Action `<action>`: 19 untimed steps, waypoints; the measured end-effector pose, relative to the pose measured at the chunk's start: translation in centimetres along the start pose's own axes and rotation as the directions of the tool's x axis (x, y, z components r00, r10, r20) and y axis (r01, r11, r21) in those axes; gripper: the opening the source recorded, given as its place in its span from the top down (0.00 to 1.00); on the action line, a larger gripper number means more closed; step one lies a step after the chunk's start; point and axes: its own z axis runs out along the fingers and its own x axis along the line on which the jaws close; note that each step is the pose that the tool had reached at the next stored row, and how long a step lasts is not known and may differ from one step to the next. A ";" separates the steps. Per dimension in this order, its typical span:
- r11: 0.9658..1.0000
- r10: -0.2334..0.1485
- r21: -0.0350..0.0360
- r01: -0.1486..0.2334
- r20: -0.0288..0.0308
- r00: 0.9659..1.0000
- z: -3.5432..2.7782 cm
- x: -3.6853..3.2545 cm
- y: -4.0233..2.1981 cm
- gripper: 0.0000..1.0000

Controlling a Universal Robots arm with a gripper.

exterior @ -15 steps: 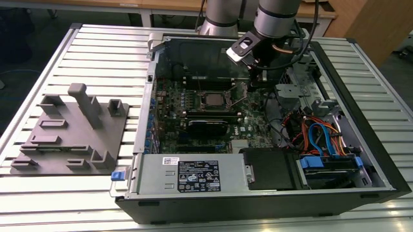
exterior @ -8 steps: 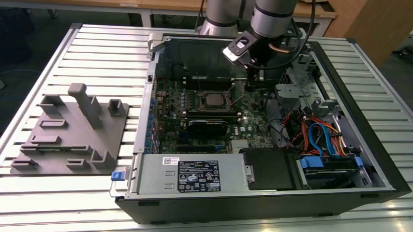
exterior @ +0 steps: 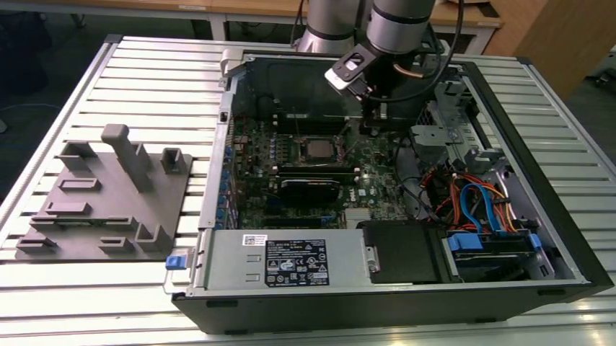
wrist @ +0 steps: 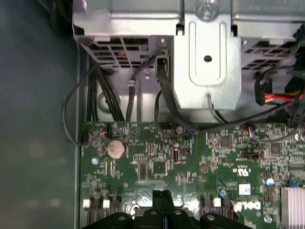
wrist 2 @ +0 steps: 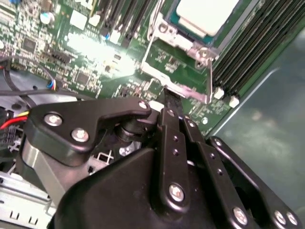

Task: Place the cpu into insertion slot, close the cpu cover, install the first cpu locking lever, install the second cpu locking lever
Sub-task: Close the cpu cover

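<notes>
Gripper (wrist 2: 172,101) fingers pressed together, nothing clamped. Chip (wrist 2: 206,13) seated, just ahead of tips. Cover (wrist 2: 167,42) looks lowered around it. Thin lever (wrist 2: 210,78) close beside tips. Both levers apparently unlatched, left to do.

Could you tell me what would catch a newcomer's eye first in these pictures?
The open computer case on the slatted table, with the arm reaching down into it. In the second wrist view the shut gripper sits near the pale-topped cpu on the green motherboard. A grey fixture plate lies at the exterior view's left.
</notes>
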 end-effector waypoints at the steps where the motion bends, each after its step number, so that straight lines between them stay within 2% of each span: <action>1: 1.000 0.000 0.000 0.000 0.000 1.000 -0.01 0.00 -0.20 0.90; 5: 1.000 0.000 0.000 0.000 0.000 1.000 -0.01 -0.01 -0.52 0.90; 19: 1.000 0.000 0.000 0.000 0.000 1.000 -0.01 -0.01 -0.90 0.90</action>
